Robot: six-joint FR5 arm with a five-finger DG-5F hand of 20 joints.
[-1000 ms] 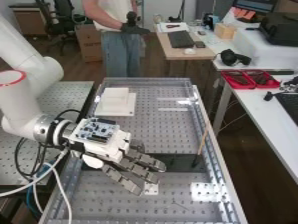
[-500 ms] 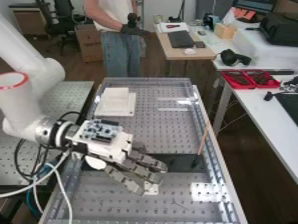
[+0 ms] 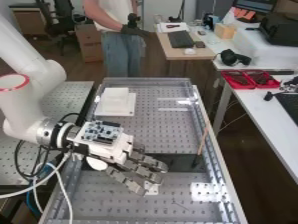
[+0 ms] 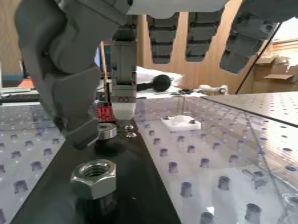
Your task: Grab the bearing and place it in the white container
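Observation:
The hand (image 3: 110,147) is over the near half of the bench in the high view, its fingers extended toward the black strip (image 3: 178,162). In the wrist view, the hand (image 4: 70,75) has its thumb and one straight finger on either side of a silver ring, seemingly the bearing (image 4: 107,131), standing on the strip. No firm grip on it can be seen. A hex nut (image 4: 94,176) is on the same strip, apart from the ring. The square white container (image 3: 115,102) is on the perforated bench, beyond the hand in the high view.
A small white plate with pins (image 4: 181,123) rests on the perforated surface beside the strip. A thin wooden stick (image 3: 202,142) stands near the bench's right rail. Red trays (image 3: 249,79) are on the side table. Cables (image 3: 50,175) hang below the arm.
Over the last second the hand has barely moved in the high view. Its fingertips now overlap the small white plate's edge there.

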